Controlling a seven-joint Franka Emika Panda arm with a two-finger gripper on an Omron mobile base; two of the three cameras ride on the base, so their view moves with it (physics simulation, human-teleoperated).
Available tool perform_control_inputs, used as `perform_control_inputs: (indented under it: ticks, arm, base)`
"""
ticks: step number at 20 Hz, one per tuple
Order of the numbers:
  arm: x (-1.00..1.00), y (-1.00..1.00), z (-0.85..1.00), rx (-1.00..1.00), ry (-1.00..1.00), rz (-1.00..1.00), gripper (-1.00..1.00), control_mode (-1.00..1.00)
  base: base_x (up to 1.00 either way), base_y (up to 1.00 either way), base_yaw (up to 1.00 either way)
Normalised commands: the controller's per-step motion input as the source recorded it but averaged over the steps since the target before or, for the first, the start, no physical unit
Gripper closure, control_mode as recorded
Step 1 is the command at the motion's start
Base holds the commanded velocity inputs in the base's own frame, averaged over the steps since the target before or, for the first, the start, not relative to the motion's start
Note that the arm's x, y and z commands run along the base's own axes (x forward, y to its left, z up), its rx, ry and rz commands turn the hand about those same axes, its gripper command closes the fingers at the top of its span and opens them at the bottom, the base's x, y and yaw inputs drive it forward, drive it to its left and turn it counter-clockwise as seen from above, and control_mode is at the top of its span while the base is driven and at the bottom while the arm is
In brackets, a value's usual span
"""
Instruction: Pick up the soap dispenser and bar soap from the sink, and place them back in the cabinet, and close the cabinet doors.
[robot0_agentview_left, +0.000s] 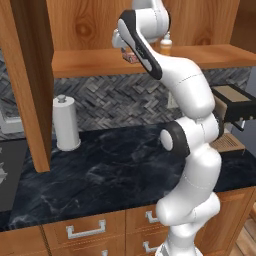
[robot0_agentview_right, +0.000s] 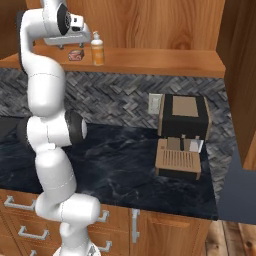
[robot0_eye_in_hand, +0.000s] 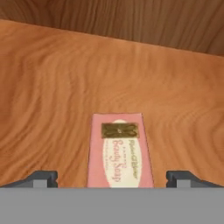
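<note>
The bar soap (robot0_eye_in_hand: 119, 151), a pinkish block with a pale label, lies flat on the cabinet's wooden shelf (robot0_eye_in_hand: 52, 87). My gripper (robot0_eye_in_hand: 113, 179) hangs over it, open, its fingertips (robot0_eye_in_hand: 43, 177) standing wide on either side with gaps to the soap. In the right base view the gripper (robot0_agentview_right: 67, 46) sits just above the bar soap (robot0_agentview_right: 76, 55), and the orange soap dispenser (robot0_agentview_right: 97, 49) stands upright right beside it on the shelf (robot0_agentview_right: 165, 62). The left base view shows the bar soap (robot0_agentview_left: 131, 56) half hidden behind my arm, and the dispenser (robot0_agentview_left: 166, 45). Both cabinet doors (robot0_agentview_left: 30, 75) (robot0_agentview_right: 240, 75) stand open.
A white paper-towel roll (robot0_agentview_left: 66, 122) stands on the dark marble counter (robot0_agentview_left: 110, 170) beside the left door. A black and tan coffee machine (robot0_agentview_right: 184, 135) sits at the counter's right. The sink's black edge (robot0_agentview_left: 10, 170) shows far left. Drawers with silver handles (robot0_agentview_left: 86, 231) run below.
</note>
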Motion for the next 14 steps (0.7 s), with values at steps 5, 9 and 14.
perform_control_inputs:
  ticks: [5, 9, 14]
  arm:
    - [-0.4, 0.0, -0.19, 0.0, -0.17, 0.0, -1.0, -1.0]
    - [-0.53, 0.0, -0.16, 0.04, -0.2, 0.0, -1.0, -1.0]
    - [-0.69, -0.2, -0.03, 0.07, -0.17, 0.0, -1.0, -1.0]
  base:
    - [0.0, 0.0, 0.0]
    - [0.0, 0.0, 0.0]
    - [0.0, 0.0, 0.0]
